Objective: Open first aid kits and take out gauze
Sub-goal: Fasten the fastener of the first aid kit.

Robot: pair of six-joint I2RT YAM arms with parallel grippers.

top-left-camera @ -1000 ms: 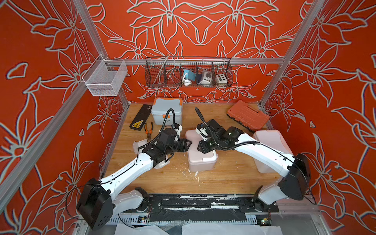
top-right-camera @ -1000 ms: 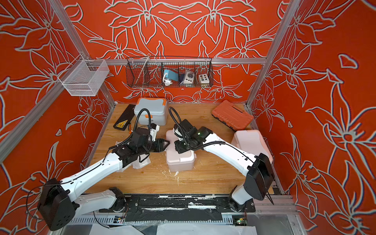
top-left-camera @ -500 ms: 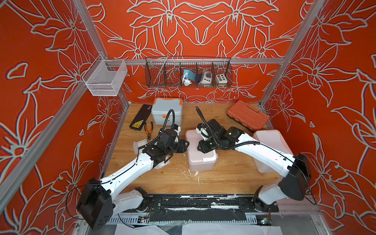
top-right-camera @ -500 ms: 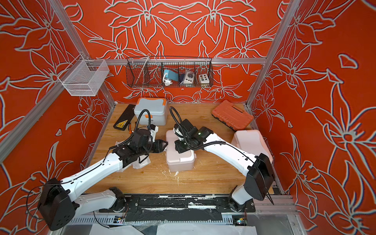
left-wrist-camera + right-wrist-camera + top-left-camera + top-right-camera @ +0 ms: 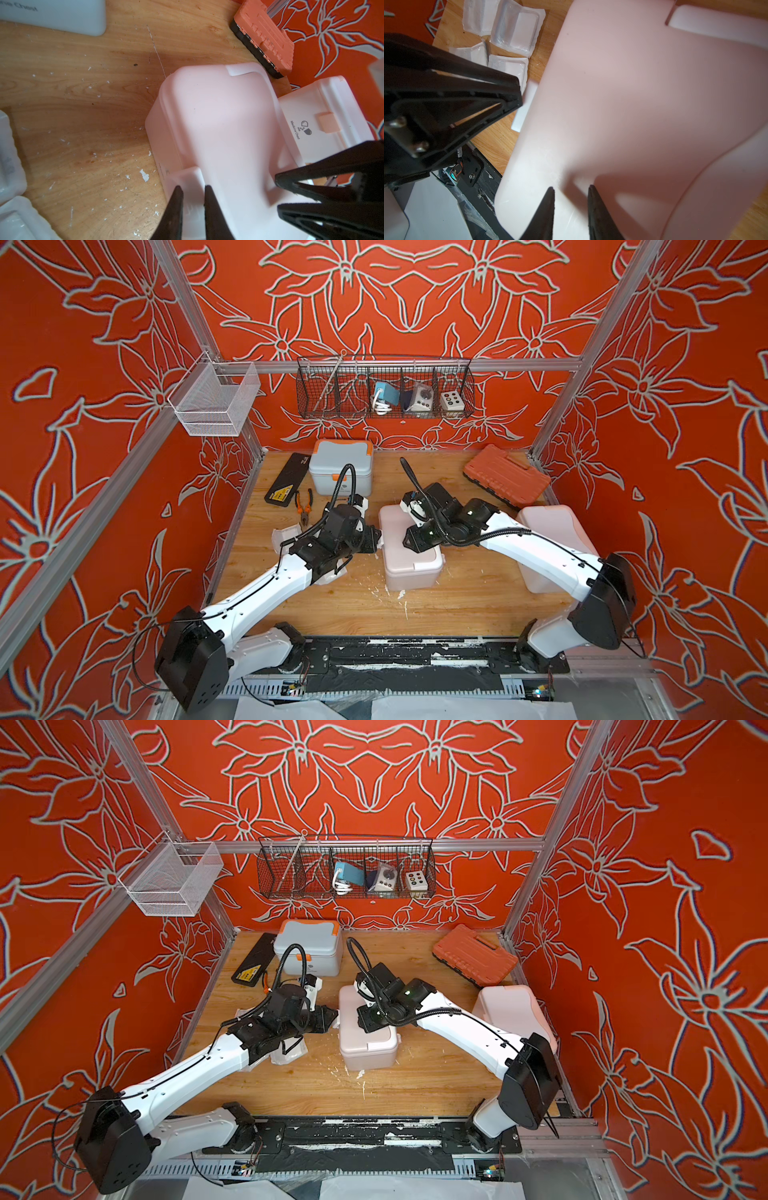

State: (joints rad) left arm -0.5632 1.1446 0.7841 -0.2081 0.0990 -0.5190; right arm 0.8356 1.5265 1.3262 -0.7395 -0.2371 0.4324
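Observation:
The pale pink first aid kit (image 5: pixel 409 560) (image 5: pixel 365 1044) stands shut mid-table. My left gripper (image 5: pixel 376 539) (image 5: pixel 193 189) is at its left side, shut on the kit's front latch (image 5: pixel 190 176). My right gripper (image 5: pixel 409 539) (image 5: pixel 571 188) rests tips-down on the lid (image 5: pixel 633 93), jaws a little open and holding nothing. The blue-grey kit (image 5: pixel 340 466) stands shut at the back. The white kit with peach trim (image 5: pixel 548 539) (image 5: pixel 324 116) sits shut at the right. Several gauze packets (image 5: pixel 517 31) (image 5: pixel 286 535) lie on the table under my left arm.
An orange-red tool case (image 5: pixel 505 479) lies at the back right. A black case with a yellow label (image 5: pixel 284 483) and pliers (image 5: pixel 305 508) lie at the back left. A wire basket (image 5: pixel 384 387) hangs on the back wall and a white mesh basket (image 5: pixel 214 400) on the left rail.
My left gripper has drawn back slightly from the pink kit and its jaws have closed onto the latch. The right arm has stayed on the lid.

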